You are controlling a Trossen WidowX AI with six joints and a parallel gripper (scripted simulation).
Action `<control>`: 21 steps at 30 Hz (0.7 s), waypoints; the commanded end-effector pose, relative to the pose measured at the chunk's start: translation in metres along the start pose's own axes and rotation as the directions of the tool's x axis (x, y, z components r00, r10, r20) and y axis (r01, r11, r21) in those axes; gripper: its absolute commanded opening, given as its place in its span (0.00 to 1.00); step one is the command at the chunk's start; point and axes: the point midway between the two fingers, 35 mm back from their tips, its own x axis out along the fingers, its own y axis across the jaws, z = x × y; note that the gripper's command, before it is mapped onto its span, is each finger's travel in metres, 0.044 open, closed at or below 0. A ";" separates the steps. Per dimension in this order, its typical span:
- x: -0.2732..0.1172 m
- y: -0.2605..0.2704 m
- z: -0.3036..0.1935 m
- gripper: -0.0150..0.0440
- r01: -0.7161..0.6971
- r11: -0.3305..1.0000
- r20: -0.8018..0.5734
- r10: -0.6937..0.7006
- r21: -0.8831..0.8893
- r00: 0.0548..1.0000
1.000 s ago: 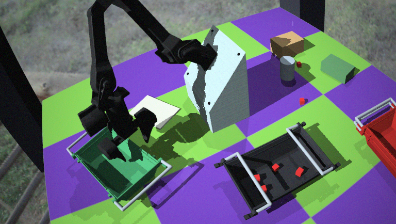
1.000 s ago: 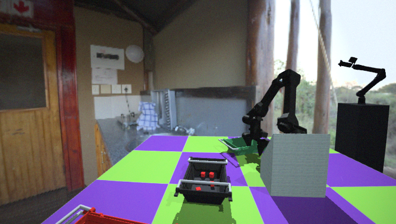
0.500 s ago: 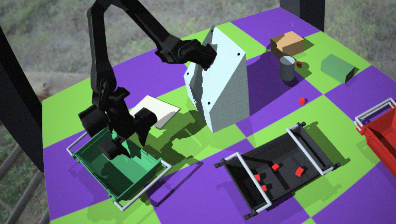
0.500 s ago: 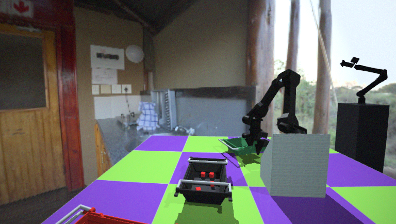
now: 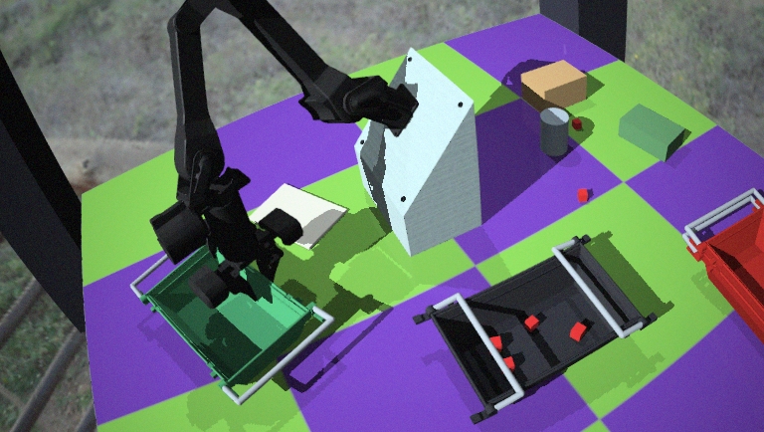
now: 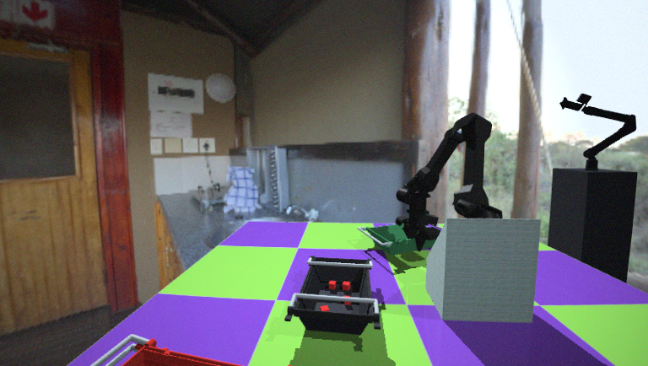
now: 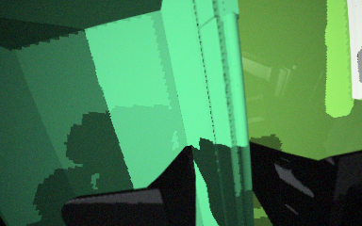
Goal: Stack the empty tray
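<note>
The loaded black tray [image 5: 459,362] [image 6: 334,322] stands with several red blocks [image 5: 531,323] [image 6: 346,285] inside. Both its wire bars lie across the top, one bar [image 5: 486,342] [image 6: 339,263] near one end and the other bar [image 5: 588,292] [image 6: 334,298] near the opposite end. The empty green tray [image 5: 268,351] [image 6: 406,245] [image 7: 226,71] rests on the table, its bars swung out over its ends. My gripper [image 5: 266,288] [image 7: 211,148] is partly open and straddles the green tray's long side wall, one finger inside and one outside. The outer fingertip is hidden under the rim.
A tall pale wedge-shaped block [image 5: 439,179] [image 6: 487,271] stands between the arm and the far objects. A white plate [image 5: 303,207] lies near the gripper. A red tray [image 5: 732,298] [image 6: 167,357], grey cylinder [image 5: 554,134], tan box [image 5: 554,84], green block [image 5: 651,129] and loose red cubes are beyond.
</note>
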 end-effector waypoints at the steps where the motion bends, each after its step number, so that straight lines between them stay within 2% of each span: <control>1: 0.001 -0.002 -0.001 0.45 0.007 1.000 -0.004 -0.007 -0.007 1.000; 16: 0.000 -0.002 -0.001 0.28 0.007 1.000 -0.004 -0.007 -0.007 1.000; 21: -0.018 0.001 -0.003 0.25 0.010 1.000 -0.005 -0.010 -0.005 1.000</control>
